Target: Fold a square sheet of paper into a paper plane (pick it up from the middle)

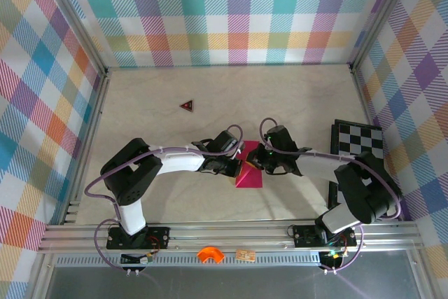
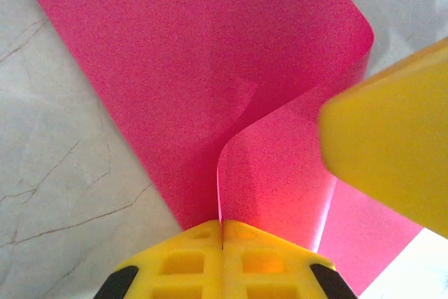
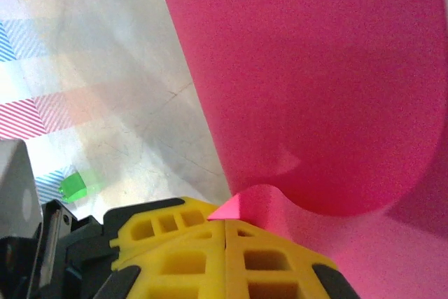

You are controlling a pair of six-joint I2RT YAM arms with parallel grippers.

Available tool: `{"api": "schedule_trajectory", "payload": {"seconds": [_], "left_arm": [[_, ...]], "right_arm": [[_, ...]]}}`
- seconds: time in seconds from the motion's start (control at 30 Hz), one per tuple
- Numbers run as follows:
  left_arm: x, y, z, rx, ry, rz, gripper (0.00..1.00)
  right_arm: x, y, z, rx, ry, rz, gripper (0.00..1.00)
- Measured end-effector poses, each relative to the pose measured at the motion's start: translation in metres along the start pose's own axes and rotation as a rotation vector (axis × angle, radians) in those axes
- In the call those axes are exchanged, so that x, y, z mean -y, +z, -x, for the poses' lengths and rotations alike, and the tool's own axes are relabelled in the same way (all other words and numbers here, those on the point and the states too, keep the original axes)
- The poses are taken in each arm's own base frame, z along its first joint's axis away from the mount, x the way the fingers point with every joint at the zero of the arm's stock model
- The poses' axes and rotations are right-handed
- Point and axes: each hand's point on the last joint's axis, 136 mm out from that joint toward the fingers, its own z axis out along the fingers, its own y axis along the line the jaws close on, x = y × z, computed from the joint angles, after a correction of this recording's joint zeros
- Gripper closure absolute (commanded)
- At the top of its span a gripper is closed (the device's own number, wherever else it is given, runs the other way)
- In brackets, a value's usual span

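Note:
The square sheet of paper [image 1: 249,173], magenta-pink, lies mid-table between both grippers, with one part curled up off the table. My left gripper [image 1: 235,162] is shut on an edge of it. In the left wrist view the yellow fingertips [image 2: 222,232] pinch the rising curl of the sheet [image 2: 196,75], and the other gripper's yellow finger [image 2: 392,145] is close on the right. My right gripper [image 1: 261,162] is shut on a corner. Its fingertips [image 3: 225,223] clamp the pink tip, and the sheet [image 3: 315,68] bows upward beyond them. A paper plane is out of view.
A black-and-white checkerboard [image 1: 358,139] lies at the right wall. A tiny dark red triangle [image 1: 186,106] sits further back on the pale table [image 1: 140,103]. Plaid walls close three sides. An orange piece [image 1: 209,254] rests on the front rail.

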Motion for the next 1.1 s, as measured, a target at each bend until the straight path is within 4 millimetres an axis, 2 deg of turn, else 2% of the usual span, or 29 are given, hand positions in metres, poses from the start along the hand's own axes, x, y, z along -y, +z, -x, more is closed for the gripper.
{"api": "schedule_trajectory", "payload": {"seconds": [0.2, 0.37, 0.67, 0.93, 1.0, 1.1], "left_arm": [[0.000, 0.001, 0.000, 0.000, 0.000, -0.003, 0.98], [0.001, 0.001, 0.000, 0.000, 0.001, -0.004, 0.98], [0.002, 0.002, 0.001, -0.001, 0.015, -0.007, 0.98], [0.001, 0.002, 0.001, -0.002, 0.016, -0.007, 0.98], [0.001, 0.002, 0.001, -0.002, 0.016, -0.007, 0.99], [0.001, 0.002, 0.001, -0.002, 0.016, -0.007, 0.99]], "right_arm": [[0.013, 0.009, -0.001, -0.016, 0.033, -0.045, 0.99], [0.039, 0.009, -0.010, -0.017, 0.064, -0.099, 0.99], [0.041, 0.002, -0.012, 0.011, 0.066, -0.066, 0.96], [0.033, -0.009, 0.003, 0.049, 0.075, -0.060, 0.98], [0.038, -0.009, 0.008, 0.063, 0.088, -0.081, 0.99], [0.056, -0.008, 0.008, 0.069, 0.122, -0.124, 0.99]]}}
